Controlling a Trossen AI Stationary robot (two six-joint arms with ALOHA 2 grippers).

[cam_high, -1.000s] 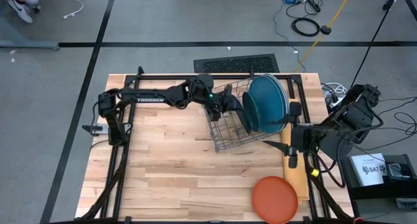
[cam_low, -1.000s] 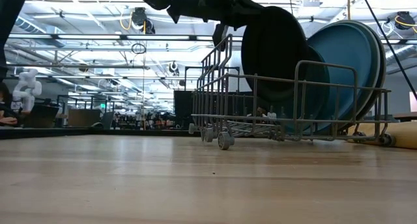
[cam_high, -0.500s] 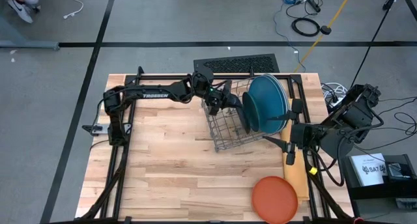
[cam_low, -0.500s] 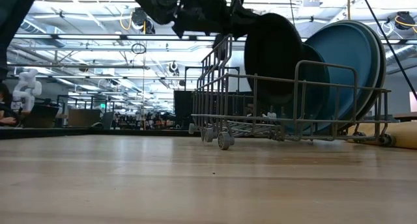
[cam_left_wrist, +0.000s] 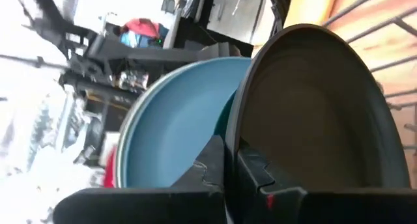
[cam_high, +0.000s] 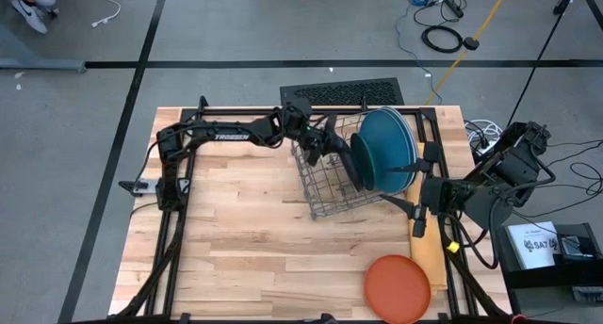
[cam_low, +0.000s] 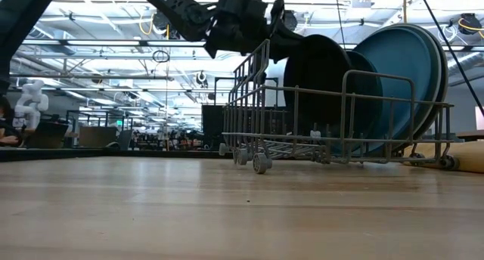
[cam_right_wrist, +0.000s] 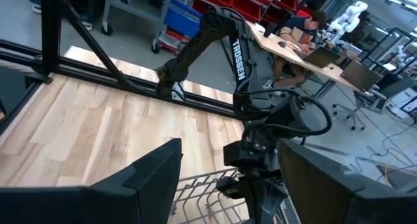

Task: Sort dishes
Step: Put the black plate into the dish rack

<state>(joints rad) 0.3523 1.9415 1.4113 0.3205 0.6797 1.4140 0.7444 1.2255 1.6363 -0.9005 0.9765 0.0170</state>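
The left gripper [cam_high: 332, 145], clenched on the black plate [cam_low: 316, 78] at the wire rack's [cam_high: 332, 187] middle, seems mid-slotting; next it likely must release.

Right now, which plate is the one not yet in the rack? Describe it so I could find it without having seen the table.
On the wooden table, look away from the wire dish rack holding the upright blue and black plates, toward the near right corner. There the round flat orange plate lies flat by itself, the only warm-coloured dish and the only one not standing on edge.
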